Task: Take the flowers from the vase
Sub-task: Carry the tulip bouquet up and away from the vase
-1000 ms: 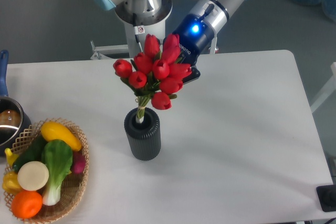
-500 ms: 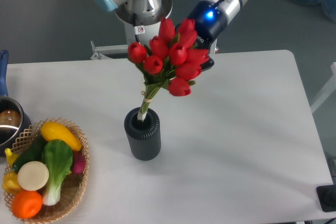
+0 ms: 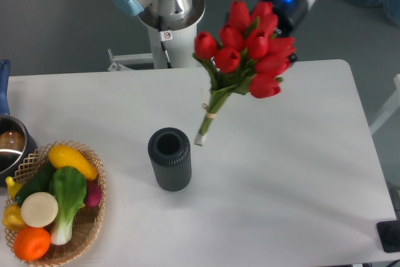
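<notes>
In the single fixed view, the flowers (image 3: pixel 245 51) are hanging in the air at about 1 o'clock from the frame's centre, wholly out of the vase (image 3: pixel 169 159). The red buds are bunching at the top and the green stems are slanting down toward 7 o'clock, with the pale cut end showing just to the right of the vase mouth, apart from it. The gripper (image 3: pixel 282 26) is sitting behind the bunch at its 2 o'clock side; the buds are covering the fingers, so how far they are parted cannot be told, though the bunch is hanging from that spot with nothing else under it. A blue light is glowing on the wrist above.

The vase is standing upright on the white table (image 3: pixel 300 173), a little toward 7 o'clock from the centre, its round mouth showing dark and open. At 8 o'clock, near the left edge, a wicker basket (image 3: pixel 94 217) is holding toy vegetables (image 3: pixel 50 201), among them a yellow one, a green leafy one and an orange one. At 9 o'clock a metal pot (image 3: pixel 9 145) with a blue handle is lying partly out of frame. The arm's base (image 3: pixel 164 4) is rising at 12 o'clock behind the table.
</notes>
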`<state>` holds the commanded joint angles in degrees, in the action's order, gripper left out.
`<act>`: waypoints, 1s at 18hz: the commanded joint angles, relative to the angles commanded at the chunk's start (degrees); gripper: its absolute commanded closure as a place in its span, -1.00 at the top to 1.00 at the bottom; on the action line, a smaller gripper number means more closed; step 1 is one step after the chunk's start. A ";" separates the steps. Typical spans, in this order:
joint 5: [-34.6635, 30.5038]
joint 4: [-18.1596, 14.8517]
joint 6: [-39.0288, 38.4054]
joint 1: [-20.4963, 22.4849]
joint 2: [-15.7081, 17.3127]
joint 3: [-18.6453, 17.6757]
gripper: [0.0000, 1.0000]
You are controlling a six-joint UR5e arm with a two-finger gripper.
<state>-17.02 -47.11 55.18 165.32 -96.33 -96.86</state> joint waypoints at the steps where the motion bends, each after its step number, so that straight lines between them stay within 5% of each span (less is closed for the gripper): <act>1: -4.38 -0.09 0.97 0.00 0.26 0.09 -0.51; 10: -27.70 -0.44 5.20 -0.44 0.44 0.18 -0.52; 13: -32.36 -0.44 5.20 -0.96 0.00 0.09 -0.73; 18: -48.68 -0.88 7.05 -8.86 -3.42 3.07 -0.76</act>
<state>-65.70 -47.99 62.23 156.46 -99.75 -93.79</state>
